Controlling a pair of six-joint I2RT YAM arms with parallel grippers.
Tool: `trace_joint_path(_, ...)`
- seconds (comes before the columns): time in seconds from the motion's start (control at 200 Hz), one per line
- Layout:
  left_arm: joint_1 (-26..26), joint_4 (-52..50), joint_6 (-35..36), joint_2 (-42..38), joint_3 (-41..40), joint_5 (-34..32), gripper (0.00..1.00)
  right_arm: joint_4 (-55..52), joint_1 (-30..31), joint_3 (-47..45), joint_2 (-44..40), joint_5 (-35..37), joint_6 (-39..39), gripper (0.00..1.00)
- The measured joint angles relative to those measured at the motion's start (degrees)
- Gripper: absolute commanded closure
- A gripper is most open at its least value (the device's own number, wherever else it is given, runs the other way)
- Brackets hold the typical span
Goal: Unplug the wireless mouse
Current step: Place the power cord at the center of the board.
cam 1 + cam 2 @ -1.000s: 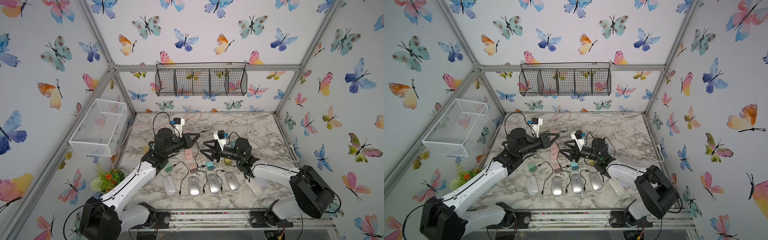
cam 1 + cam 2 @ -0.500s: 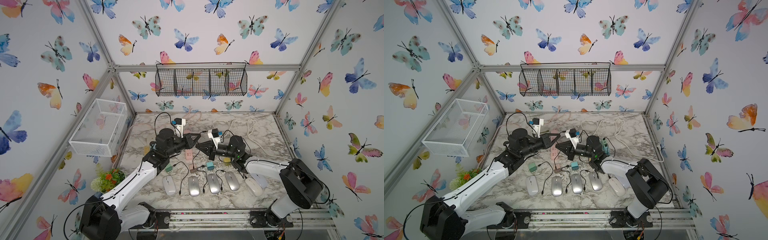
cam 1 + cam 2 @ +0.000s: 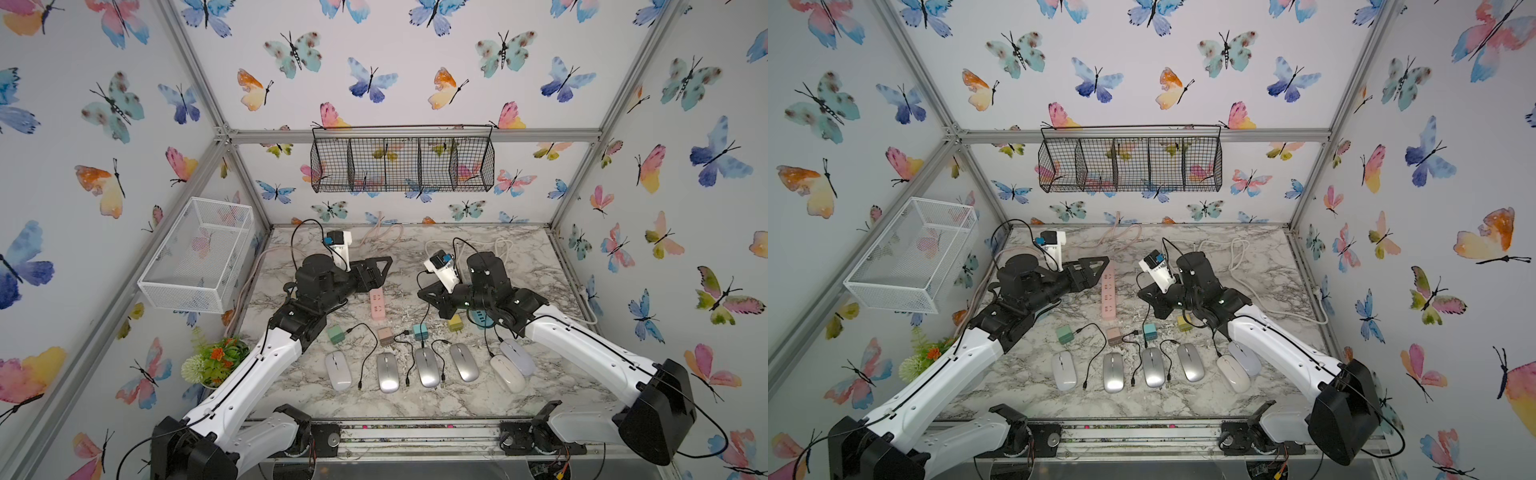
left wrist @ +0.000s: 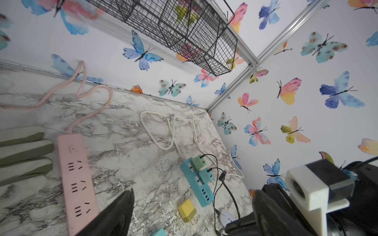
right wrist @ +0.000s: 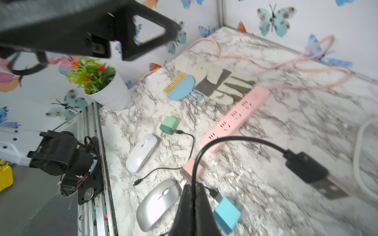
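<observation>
Fingers [image 5: 183,212] of the right gripper [image 3: 424,293] are pinched shut on a black cable [image 5: 225,141], its USB plug [image 5: 313,175] dangling free. Nearest the front rail [image 3: 415,432], the cable drops to the middle silver mouse [image 3: 427,368] of the row. Just behind sits a teal charger [image 3: 420,331], then the pink power strip [image 3: 377,307]. Farther back the left gripper [image 3: 380,272] hovers, fingers spread wide.
</observation>
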Motion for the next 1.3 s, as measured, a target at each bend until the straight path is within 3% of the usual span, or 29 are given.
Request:
trace_joint_path(0.17, 1.9, -1.1, 0.7, -0.1, -0.4, -0.3, 0.08, -18.5, -3.4, 4.2, 2.5, 6.1, -0.3, 0.99)
trace_joint_path(0.395, 1.9, -2.5, 1.1, -0.1, -0.6, -0.3, 0.08, -30.5, -3.9, 7.9, 10.4, 14.3, -0.2, 0.99)
trace_joint_path(0.636, 2.1, -3.3, 1.3, -0.5, -1.7, -0.3, 0.08, -34.8, -5.7, 8.9, 16.9, 20.4, -2.7, 0.99)
trace_joint_path(1.016, 2.1, -3.6, 1.3, -0.7, -2.5, -0.2, 0.08, -36.0, -9.9, 8.9, 25.2, 22.4, -7.9, 0.99)
trace_joint_path(1.211, 2.3, -3.7, 1.3, -0.6, -2.5, -0.2, 0.07, -35.2, -10.1, 8.9, 26.0, 22.1, -8.9, 0.71)
trace_joint_path(1.301, 2.3, -3.7, 1.3, -0.3, -2.5, -0.2, 0.06, -34.3, -10.1, 8.6, 25.8, 21.6, -9.3, 0.65)
